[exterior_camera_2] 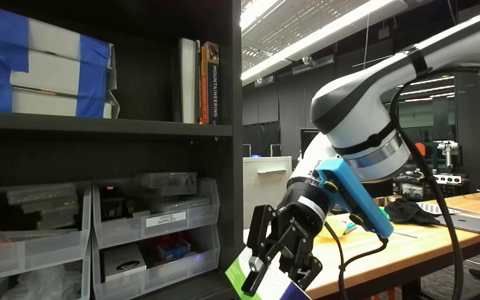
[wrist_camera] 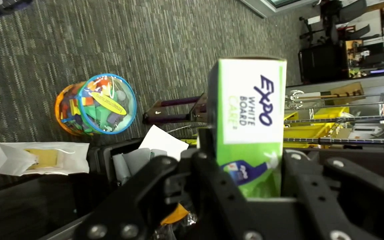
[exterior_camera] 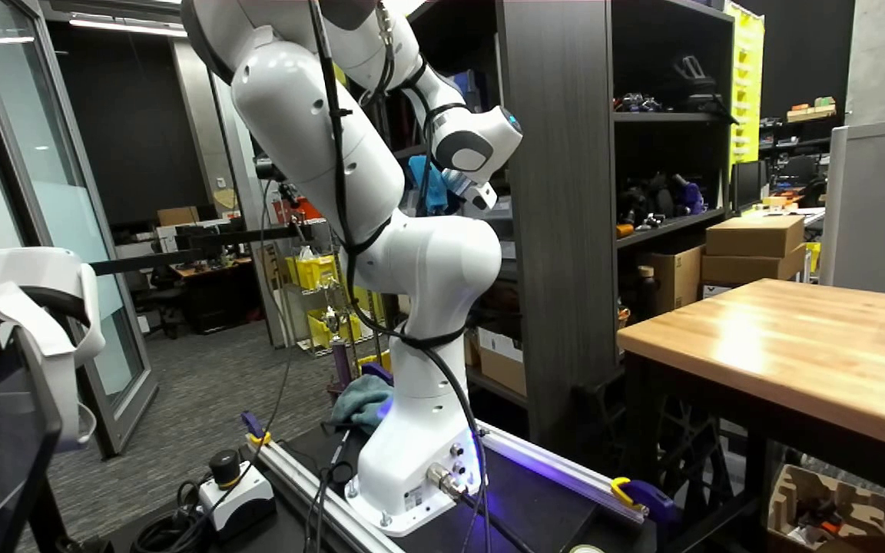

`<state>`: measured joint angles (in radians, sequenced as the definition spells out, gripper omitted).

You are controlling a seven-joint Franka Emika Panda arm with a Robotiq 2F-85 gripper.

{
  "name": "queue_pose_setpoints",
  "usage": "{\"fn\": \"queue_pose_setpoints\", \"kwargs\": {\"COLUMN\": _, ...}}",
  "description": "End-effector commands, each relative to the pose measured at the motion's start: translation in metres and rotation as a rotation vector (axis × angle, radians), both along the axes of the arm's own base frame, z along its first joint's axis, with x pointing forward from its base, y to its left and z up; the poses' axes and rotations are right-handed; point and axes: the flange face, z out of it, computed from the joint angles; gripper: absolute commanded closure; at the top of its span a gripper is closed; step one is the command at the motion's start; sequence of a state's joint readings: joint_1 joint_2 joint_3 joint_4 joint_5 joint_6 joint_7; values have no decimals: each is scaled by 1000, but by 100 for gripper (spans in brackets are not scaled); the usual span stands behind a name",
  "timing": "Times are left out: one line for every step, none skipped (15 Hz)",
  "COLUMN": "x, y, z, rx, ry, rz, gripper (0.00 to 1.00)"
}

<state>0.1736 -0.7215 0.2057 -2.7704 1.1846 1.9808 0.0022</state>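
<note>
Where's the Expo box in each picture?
Wrist view: just right of middle, Expo box held in the claw.
In an exterior view: Expo box bottom middle, partly cut off.
In an exterior view with the robot's base: not visible.
Shared landmark: white arm, in both exterior views.

box (wrist_camera: 250, 133) between jaws, bins (exterior_camera_2: 131, 228) below books (exterior_camera_2: 213, 91), laptop (exterior_camera_2: 471, 223) on table (exterior_camera_2: 423, 243)

It's smooth printed card on the Expo box (wrist_camera: 253, 100) — matt black gripper (wrist_camera: 249, 155) flanking it, dotted with shiny metal screw heads (wrist_camera: 129, 231), satiny blue plastic on the casing (exterior_camera_2: 354, 198) above it, translucent plastic bins (exterior_camera_2: 121, 228) left of it in an exterior view — and smooth wood on the tabletop (exterior_camera_2: 406, 249) beyond!
</note>
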Motion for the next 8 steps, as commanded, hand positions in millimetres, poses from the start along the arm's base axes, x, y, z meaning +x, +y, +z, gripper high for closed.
{"fn": "queue_pose_setpoints", "kwargs": {"x": -10, "y": 8, "z": 14, "rx": 45, "ry": -93, "rz": -24, "gripper": 87}}
{"fn": "queue_pose_setpoints", "kwargs": {"x": -10, "y": 11, "z": 17, "rx": 54, "ry": -116, "rz": -27, "gripper": 87}}
{"fn": "queue_pose_setpoints", "kwargs": {"x": -12, "y": 13, "z": 20, "rx": 63, "ry": -133, "rz": -29, "gripper": 87}}
{"fn": "queue_pose_setpoints", "kwargs": {"x": -12, "y": 14, "z": 23, "rx": 72, "ry": -154, "rz": -34, "gripper": 87}}
{"fn": "queue_pose_setpoints", "kwargs": {"x": -13, "y": 15, "z": 26, "rx": 77, "ry": -173, "rz": -32, "gripper": 87}}
{"fn": "queue_pose_setpoints", "kwargs": {"x": -15, "y": 15, "z": 31, "rx": 85, "ry": -192, "rz": -30, "gripper": 87}}
{"fn": "queue_pose_setpoints", "kwargs": {"x": -16, "y": 12, "z": 35, "rx": 90, "ry": -211, "rz": -20, "gripper": 87}}
{"fn": "queue_pose_setpoints", "kwargs": {"x": -17, "y": 9, "z": 38, "rx": 92, "ry": -227, "rz": -10, "gripper": 87}}
